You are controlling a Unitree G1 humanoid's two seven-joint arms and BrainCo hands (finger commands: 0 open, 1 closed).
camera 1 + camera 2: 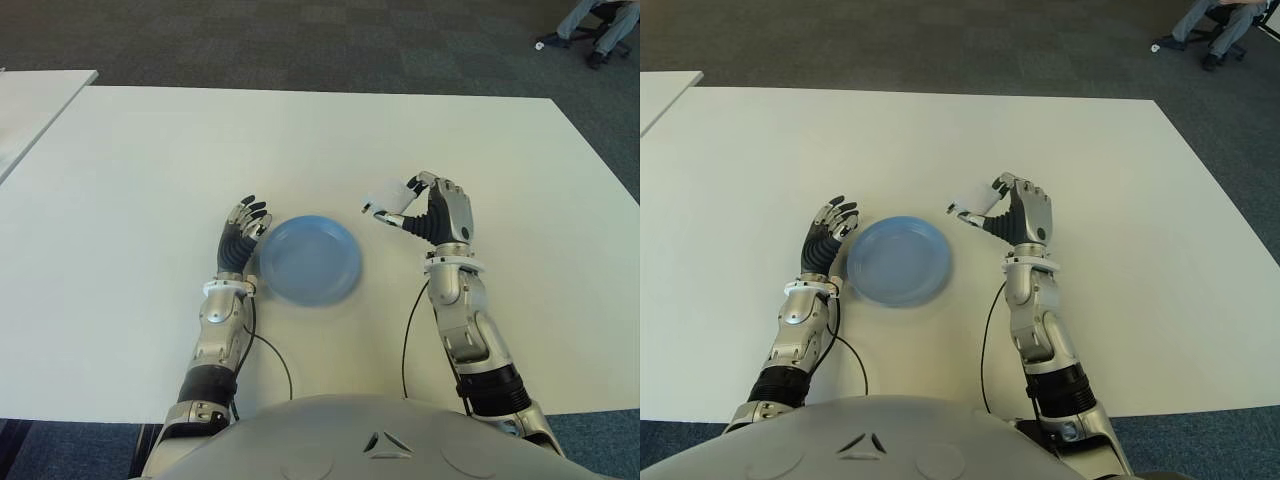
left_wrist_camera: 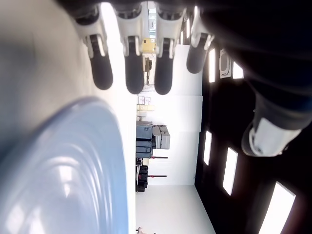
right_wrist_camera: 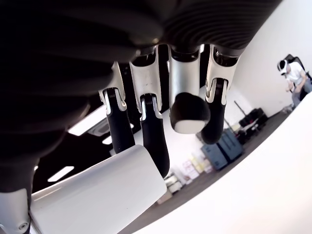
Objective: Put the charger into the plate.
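I am holding the charger (image 1: 388, 199) in my right hand (image 1: 437, 213), lifted off the worktop (image 1: 320, 140) and to the right of the plate (image 1: 311, 260). From the head camera the charger is showing as a small white block poking out of the hand toward the plate, well apart from its rim and not over it. In the right wrist view the white body of the charger (image 3: 100, 195) is filling the lower part of the picture, and the fingers (image 3: 154, 141) are curling down onto its edge, with the thumb pressing in from the other side. The hand is closing firmly round the block, still slightly spread; two of the fingers are touching the charger and the outer ones are hanging just beside it.

My left hand (image 1: 243, 232) is sitting just left of the plate, at its rim. Its fingers (image 2: 134, 68) are stretching out straight and relaxed, slightly fanned, gripping nothing. In the left wrist view the blue curve of the plate (image 2: 73, 165) is lying right beside the palm, but I cannot tell whether the hand is actually touching it or the worktop.

The plate itself is lying flat on the white worktop between my two forearms, with nothing in it. At the far corner of the room a seated person's legs (image 1: 592, 22) are showing on the carpet.
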